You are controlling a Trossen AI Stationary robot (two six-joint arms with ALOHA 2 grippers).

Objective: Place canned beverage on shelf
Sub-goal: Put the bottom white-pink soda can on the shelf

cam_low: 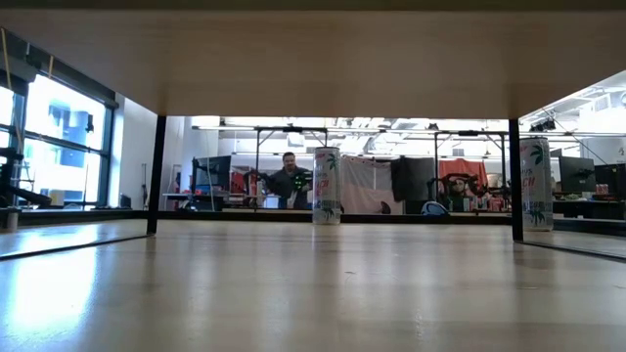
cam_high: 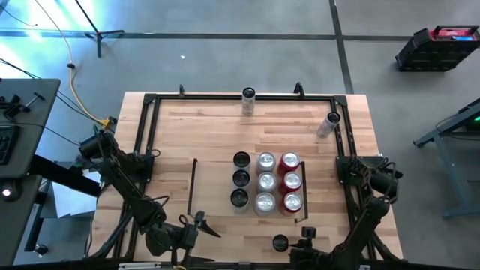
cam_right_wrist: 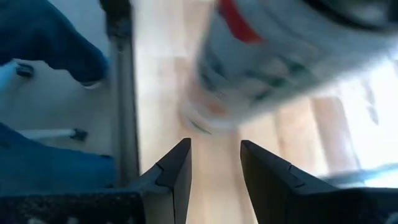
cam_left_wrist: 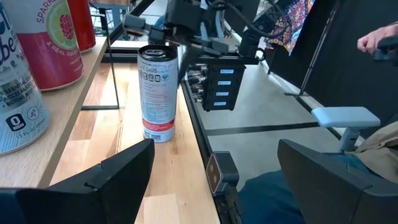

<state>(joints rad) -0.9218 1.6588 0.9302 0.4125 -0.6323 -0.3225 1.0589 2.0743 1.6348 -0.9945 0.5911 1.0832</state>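
My right gripper [cam_right_wrist: 214,146] sat at the near edge of the table with its fingers parted only a little and nothing between them. The loose can [cam_high: 280,242] stood upright just beyond the tips, outside the shelf [cam_high: 214,187] and close to its near right corner. My left gripper [cam_left_wrist: 214,149] waited along the same edge, jaws spread wide and empty.

I judged the can to be light if empty and heavier if full; I could not tell which. Its thin wall would be stiff enough but easy to dent, and smooth, so likely slippery. Being tall and slim, it would tip readily. I would take it across the middle of the body, fingers level.

Farther in, nine cans filled three columns of the shelf, leaving bare wood on its left side.

My right wrist view showed the can smeared, its label unreadable, and whether my arm touched its top I could not make out. At the far edge one can [cam_high: 248,101] stood straight and another [cam_high: 328,124] looked tilted, perhaps only by the viewing angle.
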